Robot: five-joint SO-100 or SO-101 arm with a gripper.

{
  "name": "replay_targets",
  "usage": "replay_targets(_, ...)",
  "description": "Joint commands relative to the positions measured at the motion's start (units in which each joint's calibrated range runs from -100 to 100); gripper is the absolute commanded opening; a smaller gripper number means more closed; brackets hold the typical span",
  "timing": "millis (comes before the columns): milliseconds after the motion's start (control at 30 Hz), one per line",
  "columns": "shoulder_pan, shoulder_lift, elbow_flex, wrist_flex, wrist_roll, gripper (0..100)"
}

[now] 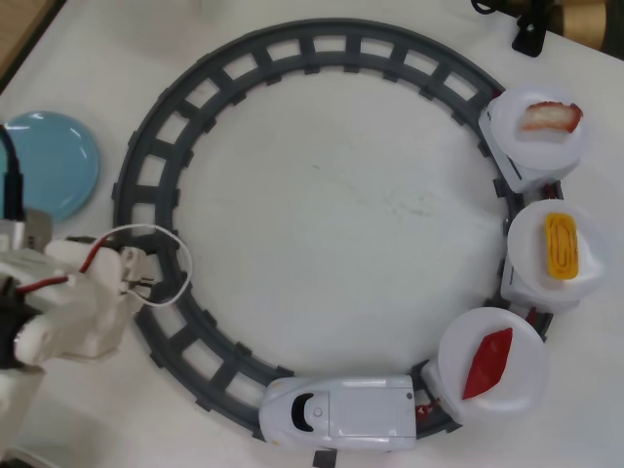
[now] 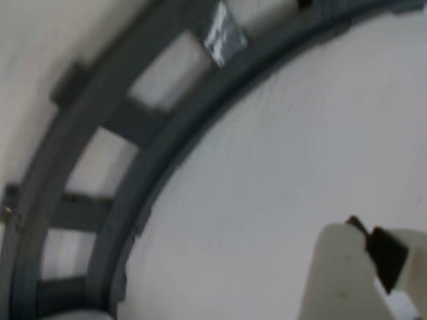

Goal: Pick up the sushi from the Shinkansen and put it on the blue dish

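Currently sushi [image 1: 487, 363] on plate behind Shinkansen [image 1: 338, 412]; blue dish [image 1: 51, 162] at left edge; fingers [image 2: 371, 248] nearly closed, empty.

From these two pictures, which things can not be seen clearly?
- Gripper: wrist view shows only a blurred corner; overhead, the white arm hides it, so the jaws' state is unclear.
- Blue dish: left edge cuts it off overhead.
- Shinkansen: absent from wrist view.

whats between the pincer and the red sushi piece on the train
In the overhead view, the pincer sits over the grey track at left. Between it and the sushi lie bare white table inside the ring and the track's lower curve carrying the Shinkansen.
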Motion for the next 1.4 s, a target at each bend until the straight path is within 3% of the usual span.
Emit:
replay_targets(0,3.7,2.5,-6.9,0.3,1.1,4)
replay_targets(367,7.5,3.2,-12.4,6.6,5.2,4)
replay_targets(933,17.6,3.8,-12.6,4.6,7.5,4)
replay_targets(1367,20.6,3.9,-11.7,4.6,13.5,3)
